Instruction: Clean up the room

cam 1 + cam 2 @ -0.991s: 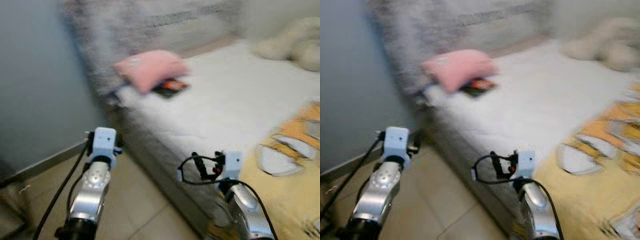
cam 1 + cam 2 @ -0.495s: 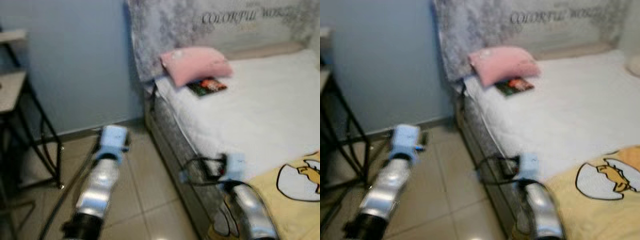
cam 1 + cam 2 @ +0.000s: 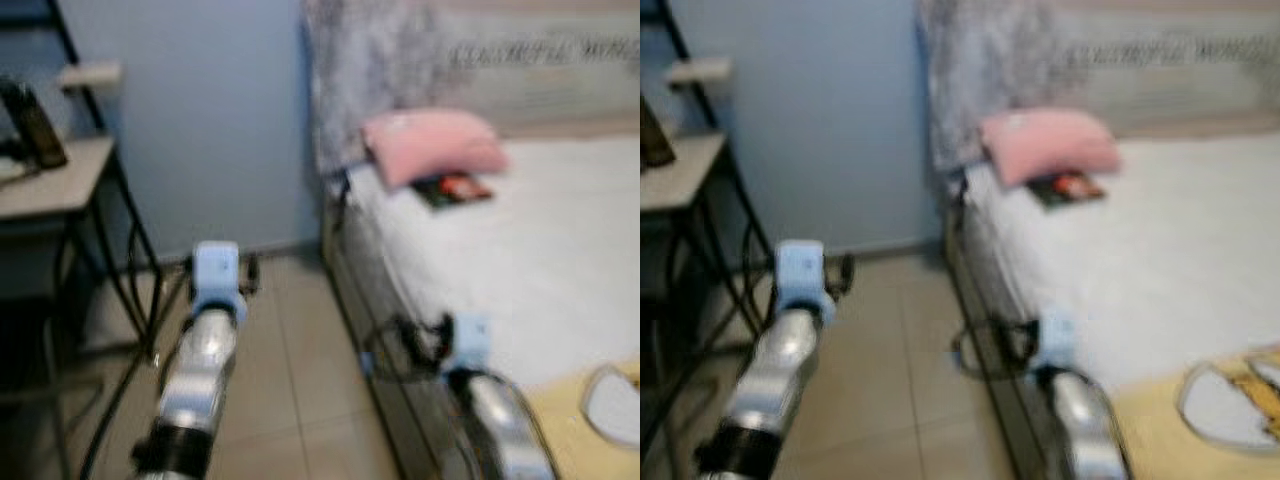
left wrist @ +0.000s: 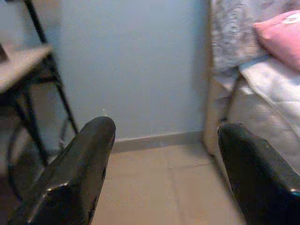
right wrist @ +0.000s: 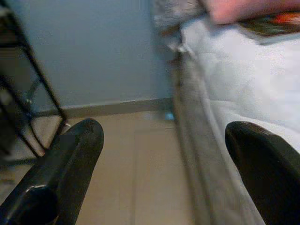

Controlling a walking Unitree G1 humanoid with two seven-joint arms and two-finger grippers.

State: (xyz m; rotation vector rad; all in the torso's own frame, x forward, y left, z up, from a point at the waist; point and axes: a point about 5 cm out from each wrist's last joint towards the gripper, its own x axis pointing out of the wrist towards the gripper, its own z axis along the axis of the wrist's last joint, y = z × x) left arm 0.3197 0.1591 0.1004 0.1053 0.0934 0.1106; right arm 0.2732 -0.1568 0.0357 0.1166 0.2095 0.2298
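Note:
A pink pillow (image 3: 435, 145) lies at the head of a white bed (image 3: 540, 270), with a dark book or magazine (image 3: 455, 189) flat on the sheet just in front of it. A yellow printed blanket (image 3: 610, 400) covers the near right corner. Both silver arms are held out low in front of me, the left arm (image 3: 205, 340) over the tiled floor, the right arm (image 3: 480, 390) at the bed's side edge. My left gripper (image 4: 166, 140) is open and empty, facing the blue wall. My right gripper (image 5: 164, 140) is open and empty too, beside the mattress edge.
A black-framed side table (image 3: 60, 180) with a pale top stands at the left and carries a dark object (image 3: 30, 125). A blue wall (image 3: 220, 120) closes the back. Beige floor tiles (image 3: 290, 370) run between table and bed. The picture is blurred.
The camera has swung left: the side table has come into view and the bed has shifted right. Both arms have turned with the camera and both grippers stay open.

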